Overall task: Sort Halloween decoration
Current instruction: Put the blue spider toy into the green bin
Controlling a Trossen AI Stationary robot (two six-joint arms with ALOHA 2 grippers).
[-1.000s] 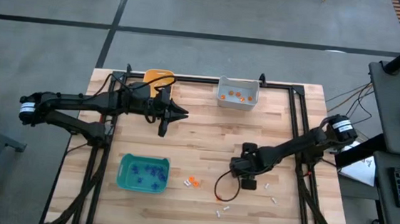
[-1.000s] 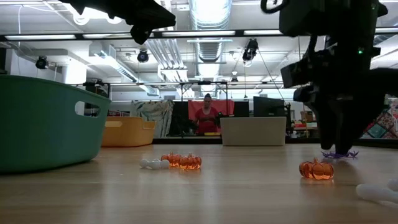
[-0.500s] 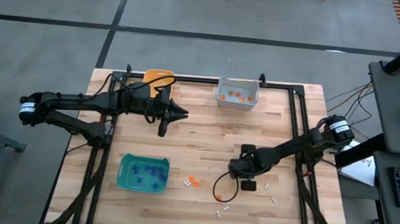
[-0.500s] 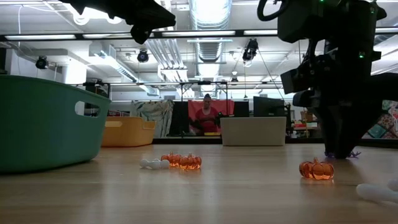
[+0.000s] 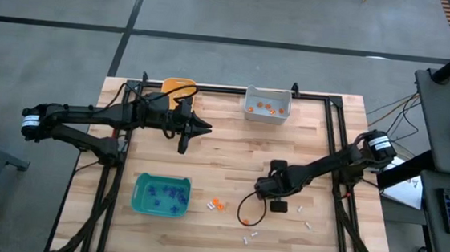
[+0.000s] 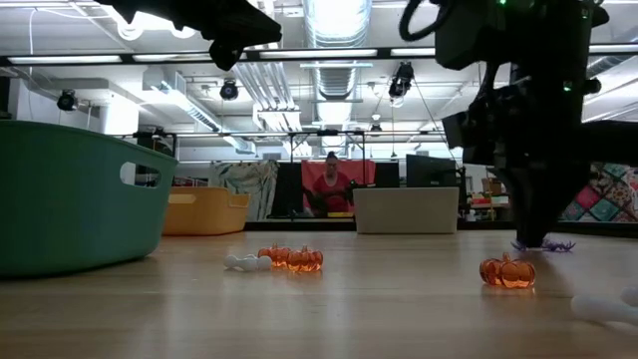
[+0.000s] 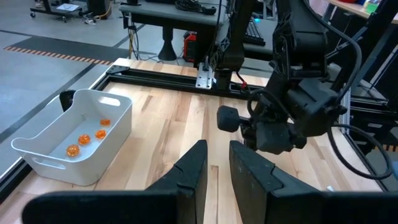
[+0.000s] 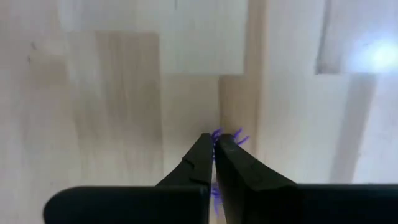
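Observation:
My right gripper [image 8: 214, 142] points down at the table's middle right [image 5: 267, 187] and is shut on a purple spiky trinket [image 8: 227, 137]. The same trinket shows in the low view at the tabletop [image 6: 546, 245]. Loose orange ones [image 5: 216, 205] [image 6: 506, 271] and small white ones [image 5: 250, 237] rest on the wood. Purple ones lie in the teal bin [image 5: 161, 195], and orange ones in the grey bin [image 5: 268, 105]. My left gripper [image 7: 217, 167] hovers at the far left [image 5: 205, 127], narrowly open with nothing between its fingers. My right gripper pinches the purple trinket between its two fingertips [image 8: 200, 149], coming from above and pointing down. Purple spikes [image 8: 237, 139] stick out past the tips. The trinket sits at table level [image 6: 558, 246]; whether it is lifted clear I cannot tell.
An orange-yellow bin [image 5: 178, 86] stands at the far edge left of the grey bin. More white trinkets [image 5: 307, 226] lie right of my right gripper. A black cable loop [image 5: 249, 214] hangs beside that gripper. A person [image 6: 331, 185] stands in the room beyond the table.
My right gripper has shut on the purple trinket that lay between its fingers, and has stayed in about the same place, low over the wood.

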